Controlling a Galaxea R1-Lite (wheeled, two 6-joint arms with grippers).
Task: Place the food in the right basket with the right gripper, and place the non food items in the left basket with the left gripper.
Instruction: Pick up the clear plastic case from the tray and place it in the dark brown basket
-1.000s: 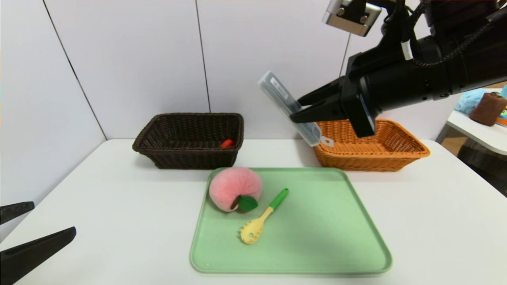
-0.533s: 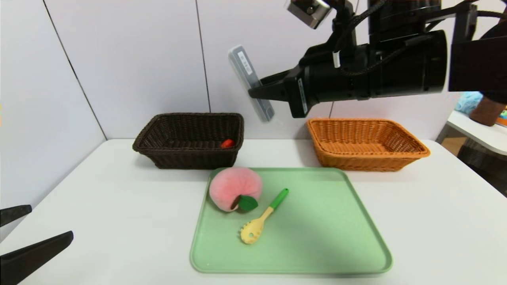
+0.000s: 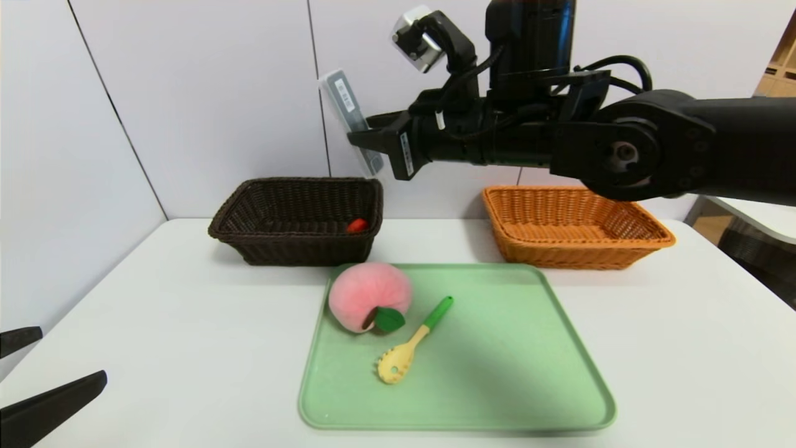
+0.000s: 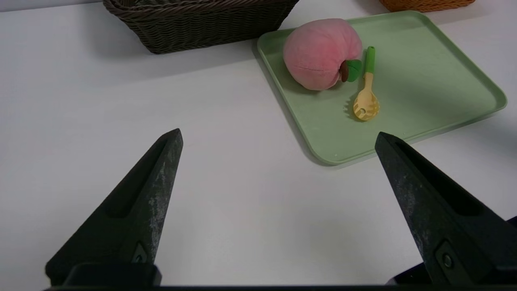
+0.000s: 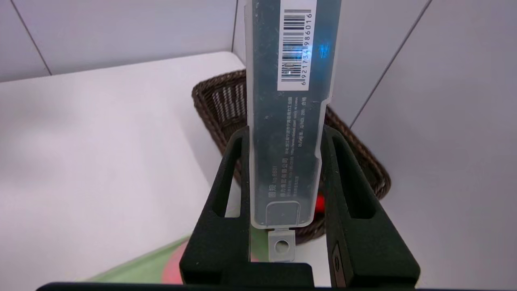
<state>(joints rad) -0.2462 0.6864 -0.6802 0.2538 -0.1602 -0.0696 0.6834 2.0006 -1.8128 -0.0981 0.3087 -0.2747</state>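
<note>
One item out of four sits sorted so far, as far as the views show. Going from the jaws outward: the right gripper [image 3: 367, 138] is clamped on the grey case [image 3: 348, 112], whose barcode label faces the right wrist camera, and it holds the case high in the air, tilted, above the near right corner of the dark brown basket [image 3: 249, 214]. That basket is my landmark. Inside it, against its right end, lies the small red duck [image 3: 356, 225], the one non-food item already home. Just in front of the dark brown basket's right corner, on the green tray [image 3: 528, 348], rests the pink peach [image 3: 367, 295]; touching or nearly touching its leaf is the yellow pasta spoon [image 3: 404, 351], lying beside it on the tray. Well to the right of the dark brown basket stands the orange basket [image 3: 647, 239], with nothing visible in it. The left gripper [image 4: 278, 141] hangs far in front and left of the dark basket, jaws spread wide, holding nothing. Remaining, I judge: dropping the case, then the spoon and the peach.
</note>
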